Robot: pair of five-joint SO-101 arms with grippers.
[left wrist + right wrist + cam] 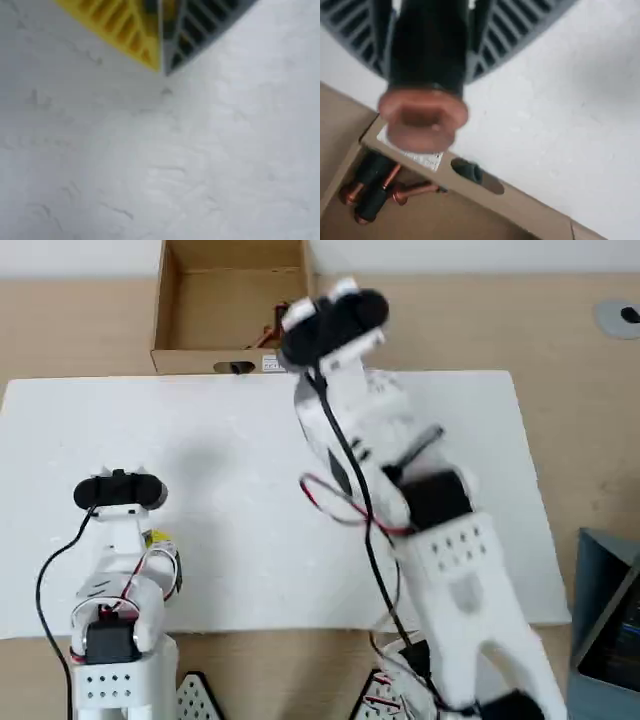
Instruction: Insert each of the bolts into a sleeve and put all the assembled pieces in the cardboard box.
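I log: right jaws clamped on sleeve-and-bolt piece over cardboard box rim; left jaws pressed together above white board.

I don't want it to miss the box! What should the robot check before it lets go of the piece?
1. Right pincer shut on assembled piece: ok.
2. Copper bolt seated in black sleeve: ok.
3. Piece above cardboard box opening: cannot tell; it hangs near the front rim.
4. Room in box beside finished pieces: ok.
5. Left pincer out of the way, shut above white mat: ok.
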